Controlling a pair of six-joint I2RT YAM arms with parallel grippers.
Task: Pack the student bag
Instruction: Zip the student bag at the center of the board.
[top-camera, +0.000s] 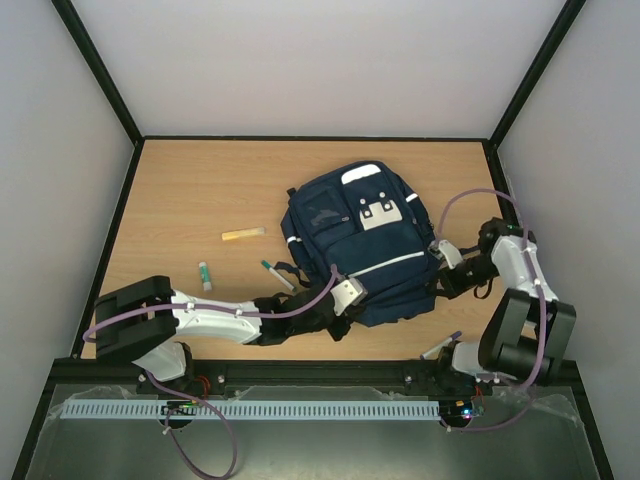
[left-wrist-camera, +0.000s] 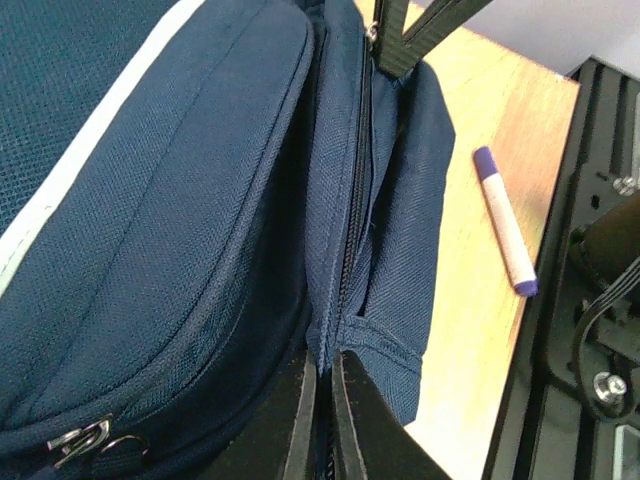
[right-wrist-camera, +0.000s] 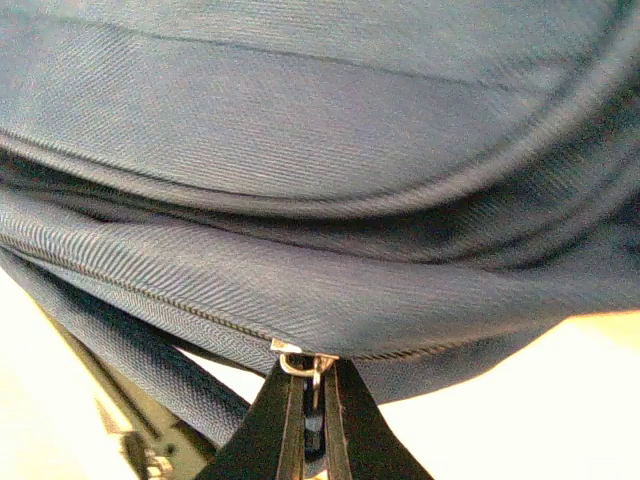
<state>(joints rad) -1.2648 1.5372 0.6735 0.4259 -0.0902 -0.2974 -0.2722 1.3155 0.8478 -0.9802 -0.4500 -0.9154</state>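
Right wrist view: my right jaws are pressed together on the small metal zip pull (right-wrist-camera: 300, 362), which sits just above their tips on the zip line of the student bag (right-wrist-camera: 330, 150). That is a thin hold on smooth metal. If I tug at an angle to the zip, I judge the pull could slide out of the tips.

In the left wrist view, my left jaws are closed on a fold of the bag's fabric right at the zip seam (left-wrist-camera: 352, 200), which runs straight ahead of them. If this pinch gives, the whole bag would likely drag along the worktop (top-camera: 190, 190) instead of the zip running. The loose flap just right of the seam could also catch in the slider and jam it.

Further right of my left jaws lies a purple-capped marker (left-wrist-camera: 505, 222), close to the worktop's edge; a sliding bag might push it off.
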